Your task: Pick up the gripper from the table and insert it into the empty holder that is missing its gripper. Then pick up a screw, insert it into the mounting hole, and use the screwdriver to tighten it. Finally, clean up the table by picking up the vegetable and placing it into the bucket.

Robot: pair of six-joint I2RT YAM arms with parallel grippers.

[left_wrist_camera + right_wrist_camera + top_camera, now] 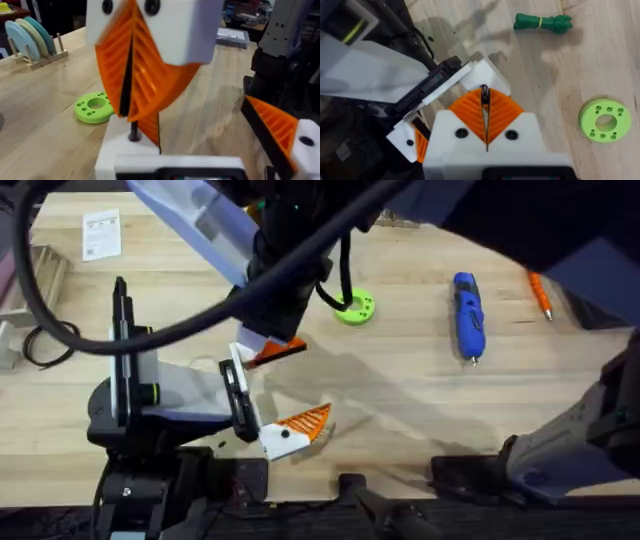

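Note:
My right gripper [484, 97] reaches across the table [400, 400], its orange pads shut on a small dark screw [484, 94]. The screw [134, 134] points into the white holder [117, 145] on my left arm's jaw. An orange ribbed gripper tip [150, 131] sits edge-on at that holder. My left gripper [300, 385] is open; its other finger [280, 130] carries an orange tip. The blue screwdriver [467, 315] lies at the far right. The dark-green vegetable [542, 22] lies beyond the holder. The bucket is out of view.
A bright green disc with holes [355, 308] lies just past the grippers. A thin orange tool [540, 295] lies right of the screwdriver. A paper sheet [100, 232] and a black cable [40, 340] are at the left, and a plate rack [30, 42] stands at the far edge.

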